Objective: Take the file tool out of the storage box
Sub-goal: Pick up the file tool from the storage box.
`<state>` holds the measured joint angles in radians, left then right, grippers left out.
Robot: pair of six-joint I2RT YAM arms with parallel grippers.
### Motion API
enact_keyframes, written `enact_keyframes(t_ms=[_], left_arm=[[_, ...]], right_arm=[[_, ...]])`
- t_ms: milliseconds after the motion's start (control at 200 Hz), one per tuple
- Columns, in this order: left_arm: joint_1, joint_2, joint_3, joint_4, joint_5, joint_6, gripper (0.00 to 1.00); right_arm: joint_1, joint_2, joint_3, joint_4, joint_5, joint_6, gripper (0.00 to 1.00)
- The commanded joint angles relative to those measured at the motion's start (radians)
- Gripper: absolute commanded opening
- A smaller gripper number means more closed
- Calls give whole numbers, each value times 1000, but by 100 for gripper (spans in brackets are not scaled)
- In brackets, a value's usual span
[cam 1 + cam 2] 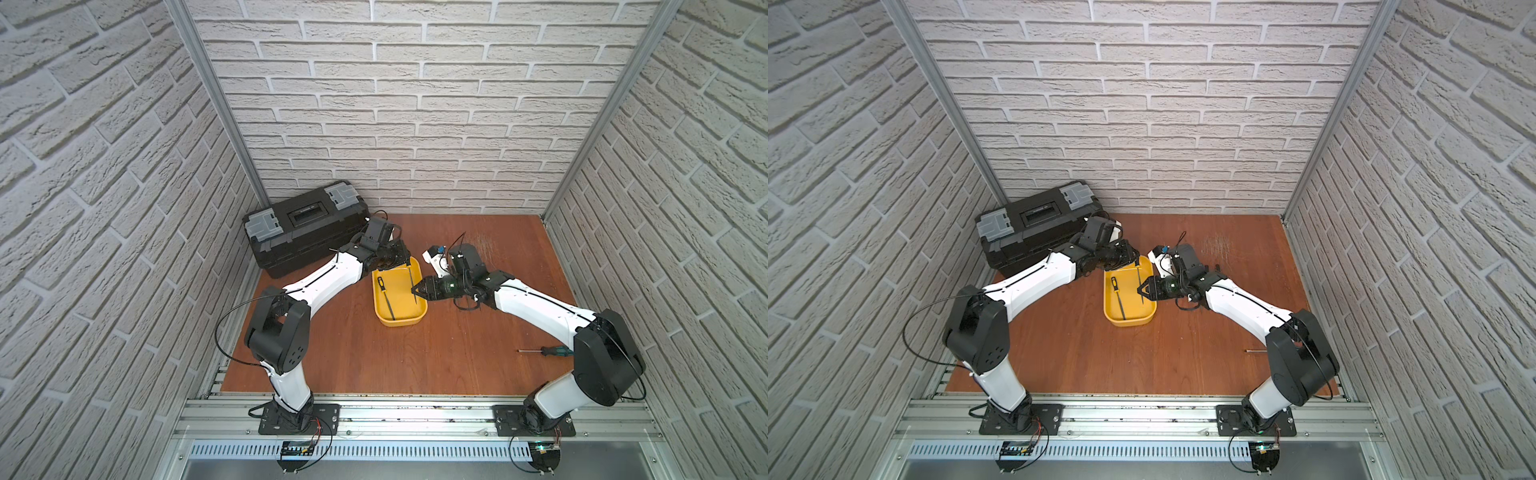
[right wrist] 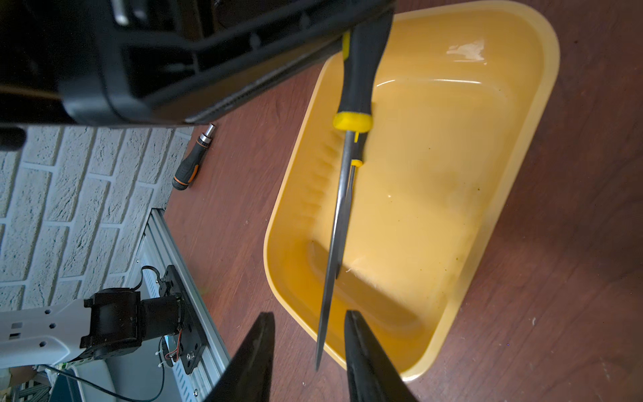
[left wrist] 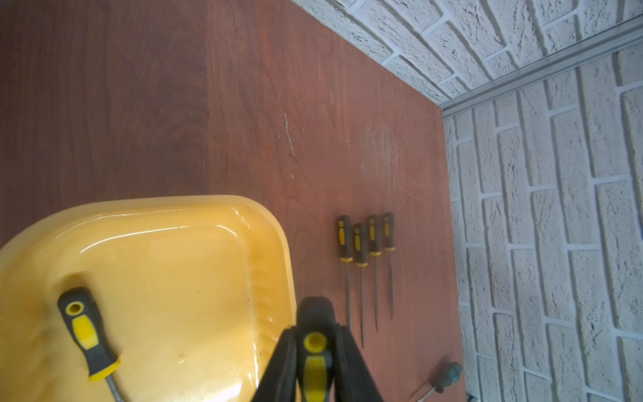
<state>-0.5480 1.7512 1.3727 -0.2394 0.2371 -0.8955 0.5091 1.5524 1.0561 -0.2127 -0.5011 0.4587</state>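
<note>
— Top view?
— Centre frame: the left gripper holds the file tool above the storage box.
— Left wrist?
— Clamped by its handle.
— Right wrist?
— The right gripper stands part-open, straddling the blade without touching.

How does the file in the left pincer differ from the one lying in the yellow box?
The held file hangs over the storage box, handle clamped in the left pincer; the loose file lies flat on its floor. The held file's blade tip sits between the right pincer's open jaws; the loose file's does not. Both have black-and-yellow handles.
</note>
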Motion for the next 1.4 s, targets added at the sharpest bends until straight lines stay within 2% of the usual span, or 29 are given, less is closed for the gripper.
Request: enact_keyframes(t_ms=[0,360,560,685,885,1010,1185,1235,1335,1395], left_arm=[[7,-32,3,55,22,-9,16],[24,-66,-14,66,33,-15,15],[37,-77,-31,97,56,-36,15],[39,-79,-36,97,53,-36,15],[39,-78,-43,98,52,-37,15],[39,-79,-50,101,49,-36,15],[45,-78,-67,112,51,-38,16],[47,-73,-67,110,53,-37,20],[59,-62,-62,112,69,-31,43],[69,-53,-57,116,83,-30,51]], right_arm=[[14,12,32,40,1,3,37],[25,32,47,37,13,5,25],[28,32,42,39,20,5,23],[28,27,41,44,22,6,15],[29,15,35,42,33,4,12],[29,6,32,34,44,1,4],[29,-4,29,24,58,-1,3],[29,-11,25,24,62,-2,3],[29,-26,20,8,81,-7,3],[28,-35,19,-11,105,-13,3]])
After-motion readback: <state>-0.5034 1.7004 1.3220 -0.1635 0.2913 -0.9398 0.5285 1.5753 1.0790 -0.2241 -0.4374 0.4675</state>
